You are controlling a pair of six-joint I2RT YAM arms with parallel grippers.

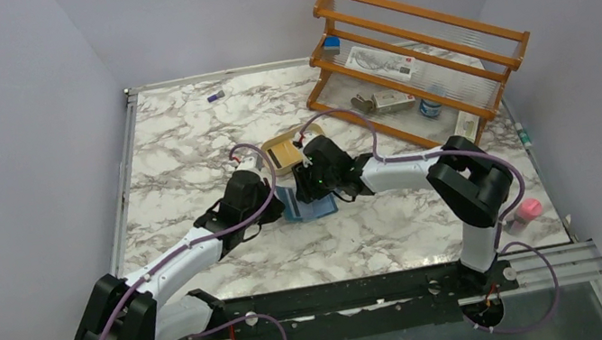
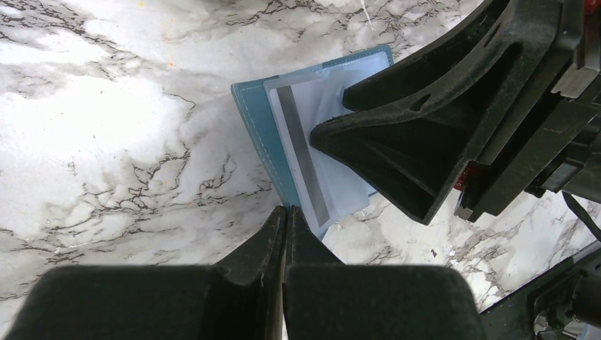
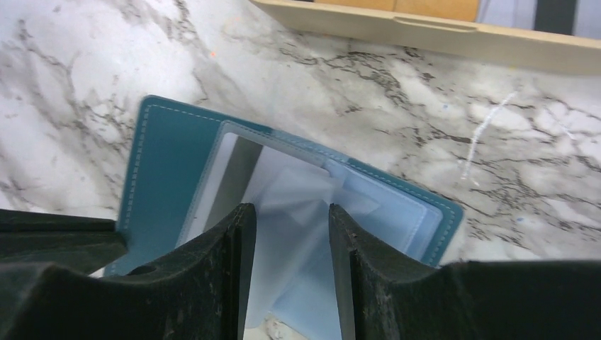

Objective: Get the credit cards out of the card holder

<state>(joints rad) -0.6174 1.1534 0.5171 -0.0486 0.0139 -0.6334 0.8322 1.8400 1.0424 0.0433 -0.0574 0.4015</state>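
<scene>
The card holder point(image 1: 307, 207) lies open and flat near the middle of the marble tabletop point(image 1: 176, 153), teal cover down and clear sleeves facing up. A white card with a dark stripe point(image 2: 303, 152) sits inside the sleeves, within the cover's stitched border.

The left end effector point(image 2: 286, 216) is fully closed. Its tip is at the wallet's left edge; whether it touches that edge or has it between its fingers cannot be told. The right end effector point(image 3: 288, 212) stands partly open, its fingers point(image 3: 234, 262) down on the sleeves on either side of a translucent flap. They do not have hold of anything.

Bare marble lies open to the left of the wallet and toward the arms' bases. Behind it, a tan tray point(image 1: 281, 150) sits near, its long straight wall point(image 3: 425, 32) apart from the wallet's far edge. The two arms meet over the wallet and crowd it from both sides.

A wooden rack point(image 1: 419, 42) holding small items stands well apart at the far right. A pink object point(image 1: 529, 209) rests at the right edge, and a small purple piece point(image 1: 216, 98) at the far edge.
</scene>
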